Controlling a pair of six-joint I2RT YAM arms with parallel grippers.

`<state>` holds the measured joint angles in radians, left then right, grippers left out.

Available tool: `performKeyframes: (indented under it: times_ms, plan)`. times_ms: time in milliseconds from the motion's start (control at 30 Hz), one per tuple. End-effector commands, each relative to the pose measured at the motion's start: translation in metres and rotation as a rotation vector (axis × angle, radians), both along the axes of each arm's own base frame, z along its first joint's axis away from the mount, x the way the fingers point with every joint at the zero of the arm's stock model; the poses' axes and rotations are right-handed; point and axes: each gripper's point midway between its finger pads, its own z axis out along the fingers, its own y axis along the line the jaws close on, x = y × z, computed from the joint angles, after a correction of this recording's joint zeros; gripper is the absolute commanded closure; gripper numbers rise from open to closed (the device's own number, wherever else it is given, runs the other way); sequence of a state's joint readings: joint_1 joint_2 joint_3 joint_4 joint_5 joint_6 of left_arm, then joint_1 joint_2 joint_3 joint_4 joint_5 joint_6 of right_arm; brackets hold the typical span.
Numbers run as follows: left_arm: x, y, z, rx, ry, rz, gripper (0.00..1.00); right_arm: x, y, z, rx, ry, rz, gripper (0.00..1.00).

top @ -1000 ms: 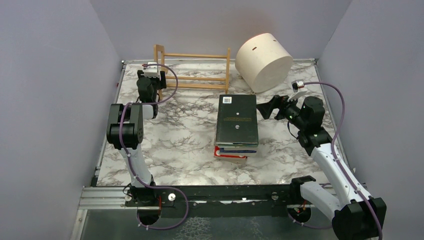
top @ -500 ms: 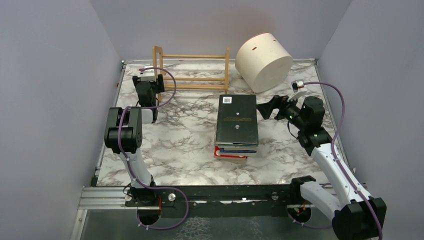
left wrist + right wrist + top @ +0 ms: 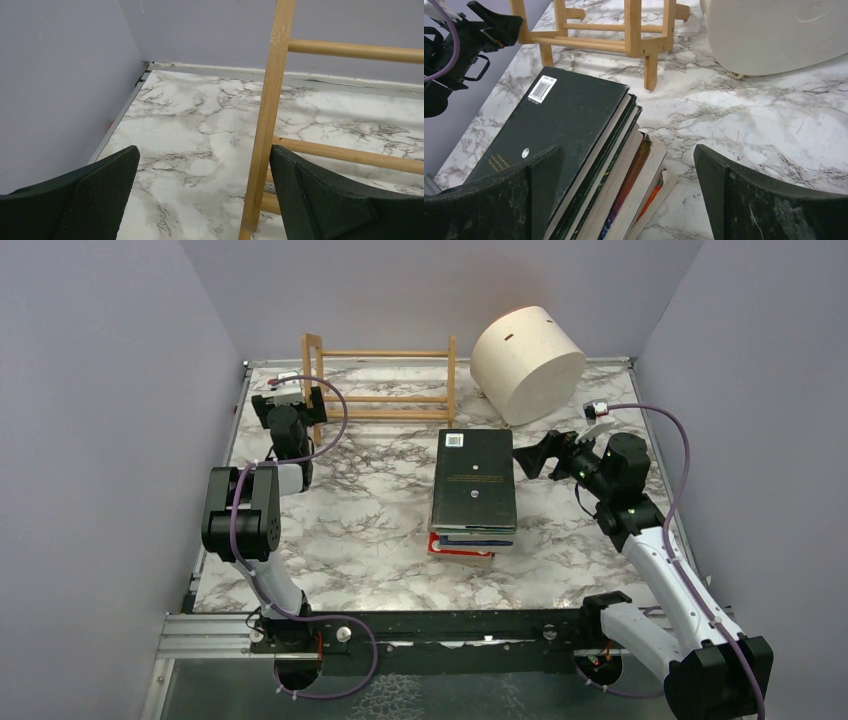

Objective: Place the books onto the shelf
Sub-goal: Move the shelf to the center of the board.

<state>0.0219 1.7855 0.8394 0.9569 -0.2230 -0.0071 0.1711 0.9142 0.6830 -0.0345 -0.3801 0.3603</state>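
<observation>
The books [image 3: 473, 480] lie in one flat stack mid-table, a black cover with a barcode sticker on top and red, blue and orange edges below [image 3: 569, 115]. My right gripper [image 3: 522, 457] is open just right of the stack; in the right wrist view its jaws [image 3: 628, 150] straddle the stack's near corner without touching it. The shelf [image 3: 390, 352], a light-wood rack with bare rails, stands at the back. My left gripper [image 3: 300, 402] is open at its left end. The end post [image 3: 265, 125] stands between the jaws [image 3: 204, 152], close to the right finger [image 3: 340, 200].
A cream cylindrical drum [image 3: 527, 362] lies on its side at the back right, close to the shelf's right end [image 3: 633, 30]. Lilac walls close in the marble table on the left, back and right. The left arm's cable loops beside the shelf.
My left gripper has opened wide and moved left and toward the front along the shelf's end. The shelf has slid slightly left. The right arm and the books have not moved.
</observation>
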Motion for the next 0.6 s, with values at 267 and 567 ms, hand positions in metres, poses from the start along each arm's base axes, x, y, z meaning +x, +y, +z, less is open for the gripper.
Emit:
performKeyframes:
  times_ms: [267,567]
  plan:
    - [0.0,0.007,0.042,-0.035,-0.094,0.044,0.01,-0.003,0.004,0.022,0.0,-0.054,0.027,0.0]
    - [0.026,0.013,0.039,0.018,-0.066,0.067,0.01,-0.001,0.003,0.022,-0.007,-0.053,0.022,0.0]
